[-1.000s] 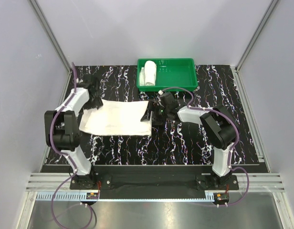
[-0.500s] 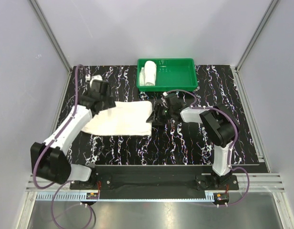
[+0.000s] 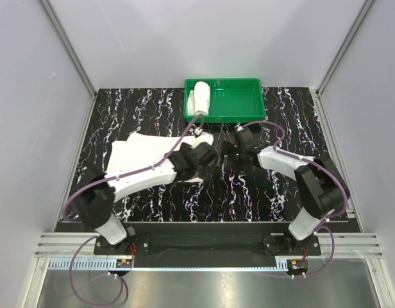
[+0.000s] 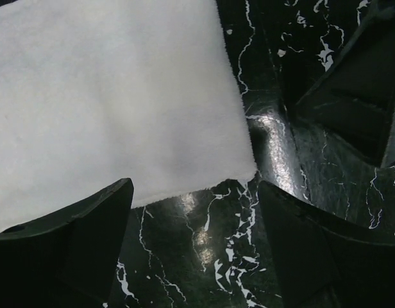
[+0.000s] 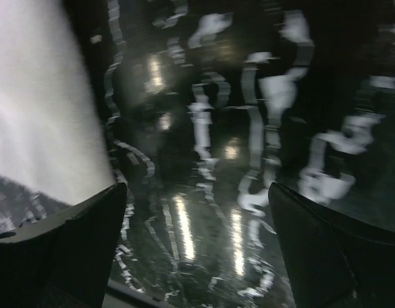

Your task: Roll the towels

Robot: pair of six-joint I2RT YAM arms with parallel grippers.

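One white towel (image 3: pixel 136 154) lies flat on the black marbled table, left of the middle. My left arm reaches across it. My left gripper (image 3: pixel 207 156) hangs open over its right edge. In the left wrist view the towel (image 4: pixel 114 96) fills the upper left, and its corner lies just ahead of my open left gripper (image 4: pixel 194 237), which holds nothing. My right gripper (image 3: pixel 235 149) stands open just right of the towel. The blurred right wrist view shows the towel's edge (image 5: pixel 37 115) at the left and bare table between the jaws of my right gripper (image 5: pixel 197 244). A second towel (image 3: pixel 201 97) sits rolled in the tray.
The green tray (image 3: pixel 239 99) stands at the back centre, with the rolled towel at its left end. In the left wrist view the dark body of my right arm (image 4: pixel 358 83) is close, at the upper right. Grey walls enclose the table on three sides.
My left arm has swung from the towel's far left corner across to its right edge. My right gripper has backed off to the right of the towel.
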